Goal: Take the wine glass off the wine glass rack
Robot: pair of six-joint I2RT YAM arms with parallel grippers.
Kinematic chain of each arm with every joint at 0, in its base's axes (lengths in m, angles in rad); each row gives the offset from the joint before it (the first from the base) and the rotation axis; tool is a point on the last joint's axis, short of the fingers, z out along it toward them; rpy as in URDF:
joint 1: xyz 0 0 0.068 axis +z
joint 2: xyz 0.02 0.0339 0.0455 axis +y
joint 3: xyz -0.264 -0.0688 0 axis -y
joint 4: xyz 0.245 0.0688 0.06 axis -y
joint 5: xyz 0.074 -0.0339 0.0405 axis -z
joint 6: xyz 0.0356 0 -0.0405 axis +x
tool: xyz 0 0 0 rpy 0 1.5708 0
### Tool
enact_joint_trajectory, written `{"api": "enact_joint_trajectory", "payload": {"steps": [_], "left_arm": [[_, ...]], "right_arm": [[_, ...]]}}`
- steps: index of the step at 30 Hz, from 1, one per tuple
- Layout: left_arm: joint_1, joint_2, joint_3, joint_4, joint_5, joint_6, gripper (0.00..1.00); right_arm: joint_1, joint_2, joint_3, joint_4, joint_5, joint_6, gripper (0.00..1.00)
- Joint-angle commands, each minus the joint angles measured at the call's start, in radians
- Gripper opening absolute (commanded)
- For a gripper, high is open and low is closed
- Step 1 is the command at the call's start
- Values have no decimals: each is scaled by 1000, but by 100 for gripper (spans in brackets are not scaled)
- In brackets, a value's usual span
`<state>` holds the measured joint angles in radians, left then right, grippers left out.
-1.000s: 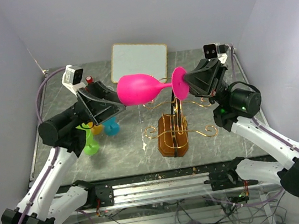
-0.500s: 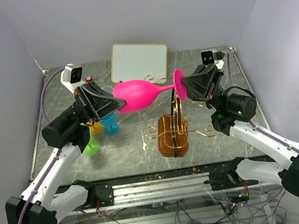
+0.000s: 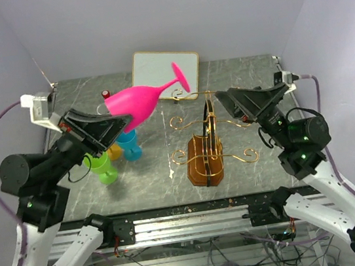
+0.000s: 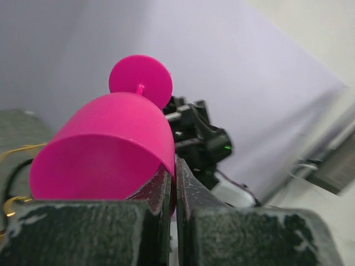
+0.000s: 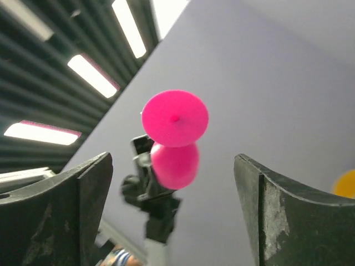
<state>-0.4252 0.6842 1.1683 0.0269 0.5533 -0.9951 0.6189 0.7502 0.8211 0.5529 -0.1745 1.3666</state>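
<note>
Plastic and wood
The wine glass looks smooth matt plastic; the wine glass rack, glossy brown wood with gold metal wire.

I'm seeing pale lilac walls closing in around the marbled grey table. Strip lights are glowing overhead.

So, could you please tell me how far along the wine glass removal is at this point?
Done: the pink wine glass is off the wine glass rack, held in the air away from it, touching no wire arm. In hand: the left gripper is shut on the bowl's rim; the right gripper is open and clear of the foot. Left: probably only setting it down on the table.
</note>
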Motion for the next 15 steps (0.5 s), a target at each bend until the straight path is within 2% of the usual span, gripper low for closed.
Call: {"api": "enact_joint_trajectory", "payload": {"steps": [1,4,8,15], "left_arm": [[-4,-15,86,-462,-255,275,7],[-4,6,161,-647,-360,351,7],[-4,66,256,-815,-435,437,7],[-4,255,426,-1130,-411,610,7]], "right_arm": [[-1,-94,47,-395,256,-187,92],[-2,-116,160,-643,433,-261,99],[-2,-83,341,-984,679,-307,100],[-2,28,516,-1362,953,-354,100]]}}
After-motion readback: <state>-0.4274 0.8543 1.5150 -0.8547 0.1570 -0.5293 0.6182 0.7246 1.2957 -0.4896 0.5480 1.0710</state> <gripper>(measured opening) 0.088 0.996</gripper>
